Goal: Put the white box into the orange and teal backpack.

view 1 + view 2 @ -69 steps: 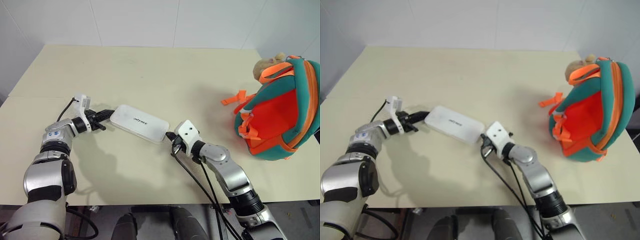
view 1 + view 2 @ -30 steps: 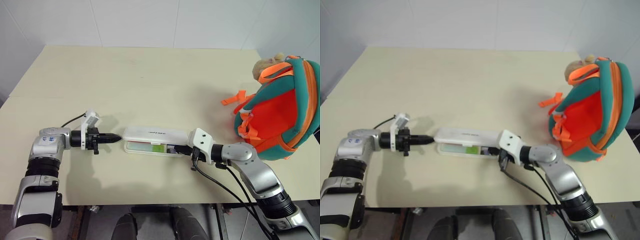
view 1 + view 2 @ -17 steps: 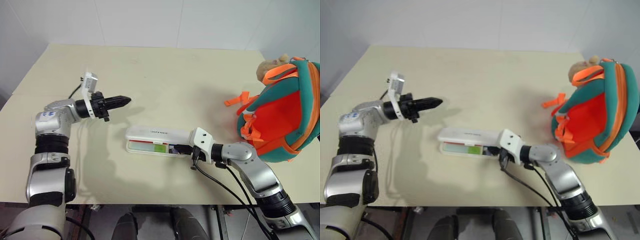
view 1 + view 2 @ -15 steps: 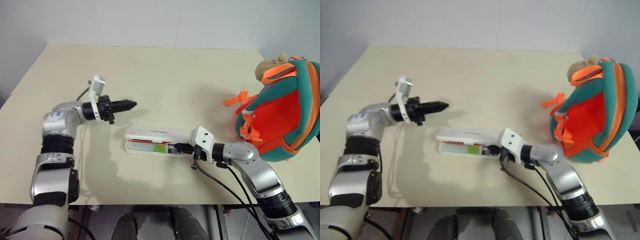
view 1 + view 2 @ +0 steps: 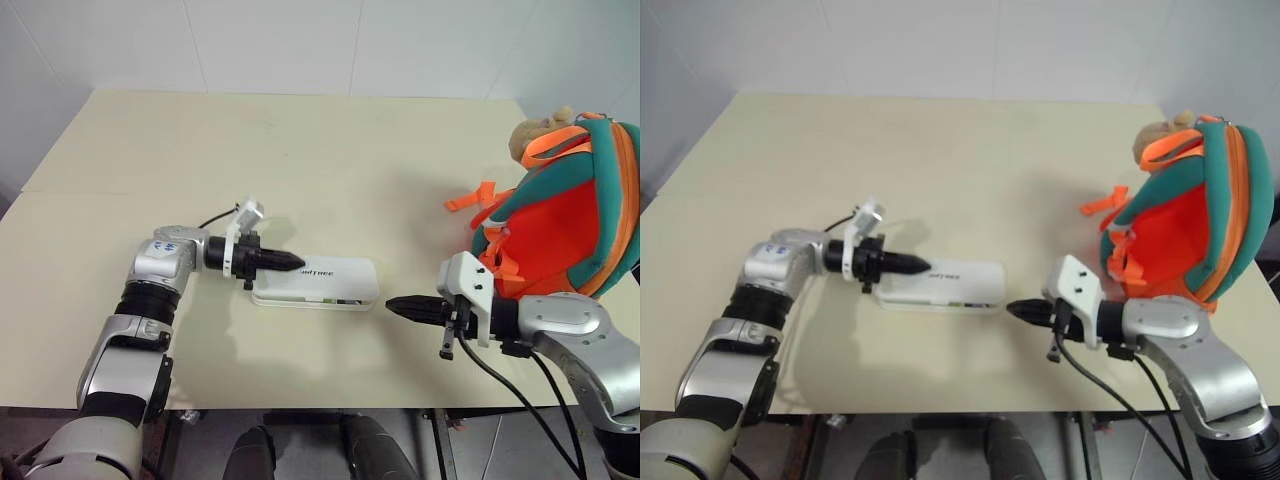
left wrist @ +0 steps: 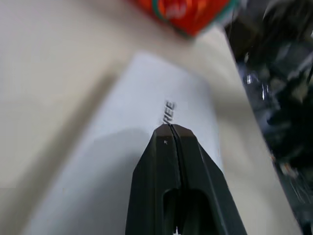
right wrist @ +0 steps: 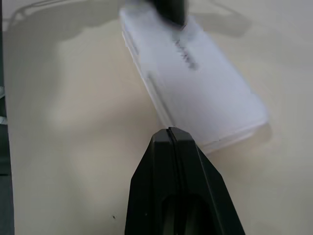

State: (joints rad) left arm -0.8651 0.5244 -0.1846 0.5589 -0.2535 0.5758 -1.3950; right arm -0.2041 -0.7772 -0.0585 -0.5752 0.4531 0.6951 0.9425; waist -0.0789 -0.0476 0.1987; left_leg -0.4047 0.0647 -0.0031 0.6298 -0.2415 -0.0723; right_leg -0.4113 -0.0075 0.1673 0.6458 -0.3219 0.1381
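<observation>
From the head views, the white box (image 5: 318, 283) lies flat on the desk (image 5: 300, 150), near the middle of its front edge and well apart from the orange and teal backpack (image 5: 560, 225), which stands at the right edge with its orange panel facing the box. The box is not yet held, and the left gripper looks to be closing its slightly open lid before the pick-up. The left gripper (image 5: 292, 264) reaches in level from the left, its fingers pressed together, the tip over the box's left end. The right gripper (image 5: 392, 305) points back at the box's right end from just beside it, fingers likewise together.

In the left wrist view, the closed black fingers (image 6: 168, 161) sit over the box's lid (image 6: 146, 161) at the dark lettering; contact cannot be confirmed.

In the right wrist view, the right gripper's closed fingers (image 7: 171, 161) aim at the box's near corner (image 7: 205, 93), with the tips reaching its edge in the view.

Next, a real hold on the box is probably needed: opened fingers or a squeeze from both ends, then a carry to the backpack.
</observation>
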